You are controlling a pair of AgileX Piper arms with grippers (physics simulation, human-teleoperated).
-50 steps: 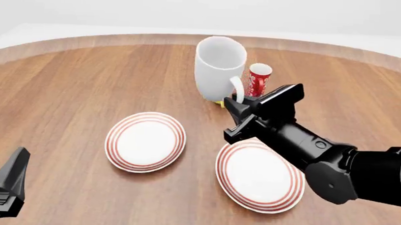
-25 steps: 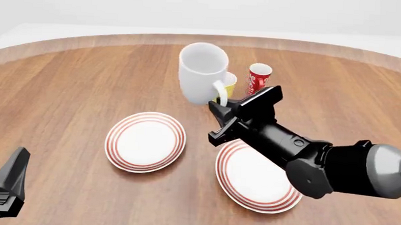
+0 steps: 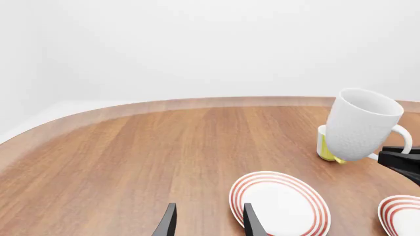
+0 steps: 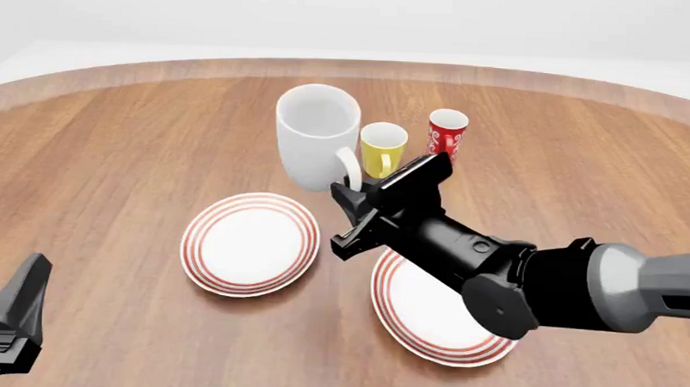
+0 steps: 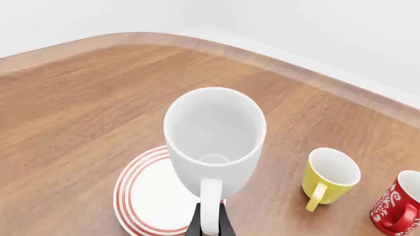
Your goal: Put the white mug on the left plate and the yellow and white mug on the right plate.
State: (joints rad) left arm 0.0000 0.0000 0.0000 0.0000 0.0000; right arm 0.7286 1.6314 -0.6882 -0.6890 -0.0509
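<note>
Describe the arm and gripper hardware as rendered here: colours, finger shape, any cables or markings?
Right arm: glossy black rounded links ending in a grey cylindrical segment, with a boxy black wrist block behind the right gripper. Left gripper: two slim black fingers tapering to points; in the front view only a dark grey angular piece of it shows at the corner. No cables, labels or markings are visible on either.

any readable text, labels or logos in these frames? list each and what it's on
Red cup: white markings on its side, too blurred to read as text.
White mug, yellow and white mug, left plate, right plate: no text; the plates carry only red rings.
No other lettering visible.
</note>
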